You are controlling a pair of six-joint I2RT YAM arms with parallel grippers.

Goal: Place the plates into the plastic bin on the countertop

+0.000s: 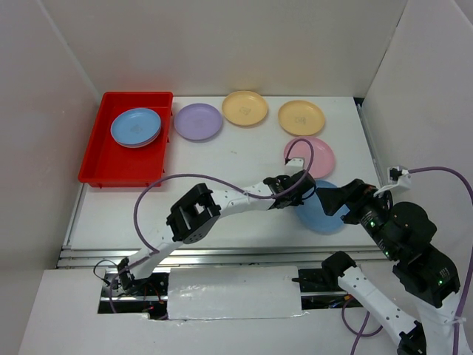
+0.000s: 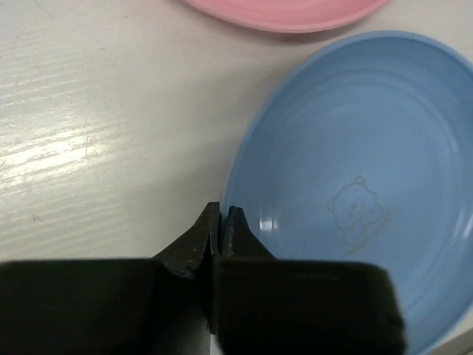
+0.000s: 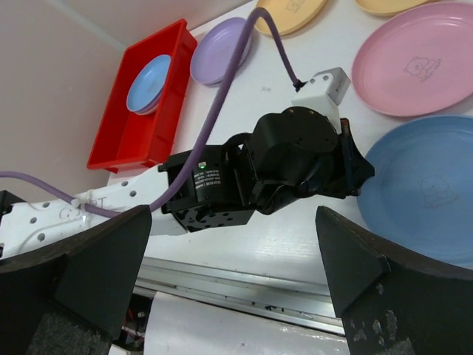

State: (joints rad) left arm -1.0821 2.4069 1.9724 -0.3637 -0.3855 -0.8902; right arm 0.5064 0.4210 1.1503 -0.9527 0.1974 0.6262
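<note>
A blue plate (image 1: 325, 216) lies at the front right of the countertop (image 1: 236, 166). My left gripper (image 1: 301, 195) is shut on its left rim; in the left wrist view the fingertips (image 2: 222, 222) pinch the edge of the blue plate (image 2: 355, 163). My right gripper (image 1: 329, 200) is wide open and empty, hovering just right of the left one; its view shows the blue plate (image 3: 425, 192) and the left gripper (image 3: 355, 171). The red plastic bin (image 1: 111, 164) at back left holds a stack topped by a blue plate (image 1: 136, 126).
A purple plate (image 1: 197, 121), two yellow plates (image 1: 244, 108) (image 1: 301, 117) and a pink plate (image 1: 314, 159) lie along the back and right. A metal rail (image 1: 222, 255) runs along the near edge. White walls enclose the countertop.
</note>
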